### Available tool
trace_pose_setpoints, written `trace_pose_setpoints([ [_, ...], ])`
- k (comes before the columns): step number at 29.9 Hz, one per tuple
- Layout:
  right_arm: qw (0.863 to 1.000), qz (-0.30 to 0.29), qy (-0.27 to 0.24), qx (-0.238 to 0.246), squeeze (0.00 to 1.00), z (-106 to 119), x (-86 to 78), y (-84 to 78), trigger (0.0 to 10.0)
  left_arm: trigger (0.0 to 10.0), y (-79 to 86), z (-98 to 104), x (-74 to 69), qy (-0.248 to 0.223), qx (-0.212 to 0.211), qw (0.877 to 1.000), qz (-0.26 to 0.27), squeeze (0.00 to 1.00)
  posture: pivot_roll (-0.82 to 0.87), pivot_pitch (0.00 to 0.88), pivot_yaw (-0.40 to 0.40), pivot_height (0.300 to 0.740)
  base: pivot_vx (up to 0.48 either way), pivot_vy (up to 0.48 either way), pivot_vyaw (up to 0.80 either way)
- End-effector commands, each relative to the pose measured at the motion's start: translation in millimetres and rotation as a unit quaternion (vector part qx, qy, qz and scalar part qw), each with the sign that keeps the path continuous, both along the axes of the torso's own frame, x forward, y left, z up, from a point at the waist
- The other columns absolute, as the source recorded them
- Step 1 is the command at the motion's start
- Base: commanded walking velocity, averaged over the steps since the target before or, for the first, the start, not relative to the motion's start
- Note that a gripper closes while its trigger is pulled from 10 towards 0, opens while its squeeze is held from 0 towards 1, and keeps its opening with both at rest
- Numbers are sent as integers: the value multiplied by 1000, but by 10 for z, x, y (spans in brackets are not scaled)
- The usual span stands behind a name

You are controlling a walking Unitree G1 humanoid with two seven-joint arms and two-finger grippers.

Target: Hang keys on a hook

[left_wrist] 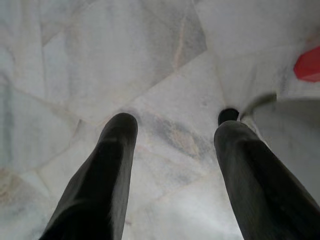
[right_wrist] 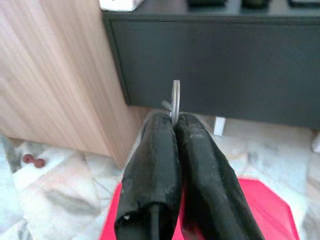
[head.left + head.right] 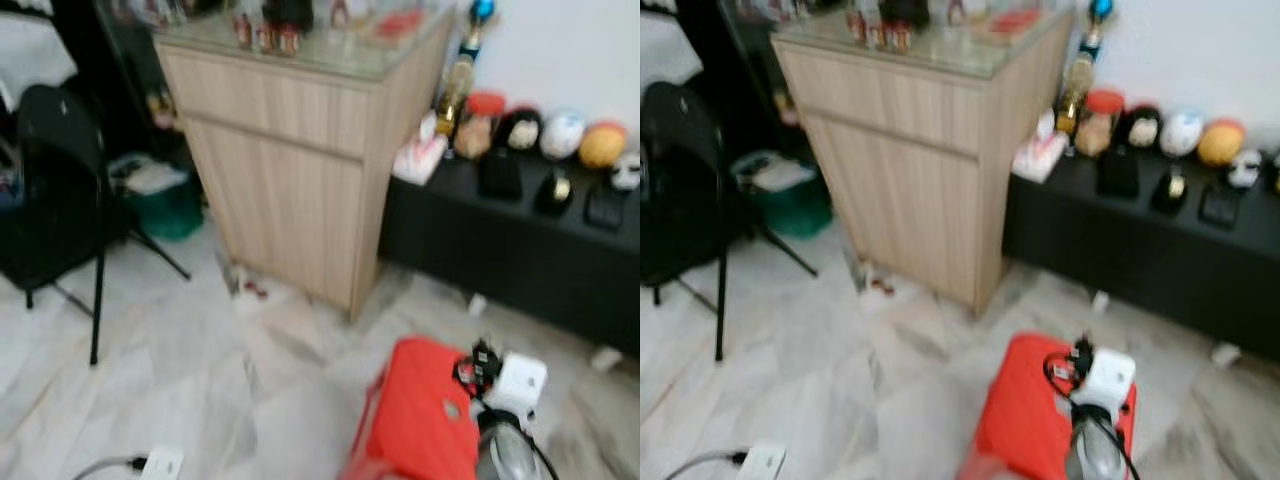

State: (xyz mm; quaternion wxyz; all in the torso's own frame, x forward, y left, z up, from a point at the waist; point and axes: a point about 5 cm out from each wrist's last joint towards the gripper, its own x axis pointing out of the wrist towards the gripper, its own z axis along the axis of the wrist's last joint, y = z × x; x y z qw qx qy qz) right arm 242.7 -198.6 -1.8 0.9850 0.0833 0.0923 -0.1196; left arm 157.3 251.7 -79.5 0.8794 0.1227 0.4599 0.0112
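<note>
In the right wrist view my right gripper (image 2: 173, 119) is shut on a thin metal key ring (image 2: 175, 96), which sticks up edge-on from between the fingertips. Whatever hangs from the ring is hidden behind the fingers (image 2: 152, 165). The gripper hovers above a red stool (image 2: 260, 200) and faces the corner where a wooden cabinet (image 2: 55, 75) meets a low black cabinet (image 2: 220, 60). My right arm (image 3: 510, 390) shows at the lower right of the blurred head views. My left gripper (image 1: 175, 125) hangs open over bare marble floor (image 1: 125, 60), holding nothing.
The tall wooden cabinet (image 3: 290, 180) stands ahead with small items on its glass top. The low black cabinet (image 3: 520, 250) to its right carries bottles, jars and figurines. A black folding chair (image 3: 60, 190) and a green bin (image 3: 165, 205) stand left. The top of my left arm shows at the lower left.
</note>
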Motion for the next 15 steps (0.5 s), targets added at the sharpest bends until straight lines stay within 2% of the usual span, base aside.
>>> trace_pose_setpoints([
  [1, 1000, 0, 1, -2, 0, 2, 3, -6, 10000, 10000, 13, -18, -47, 12, 5, 1000, -5, 0, 45, 0, -26, 740, 0, 0, 0],
  [15, 1000, -10, 18, 10, 0, -41, 12, -1, 10000, 10000, 7, -12, -31, 8, 1, 1000, -3, 0, 51, 0, -28, 740, 0, 0, 0],
])
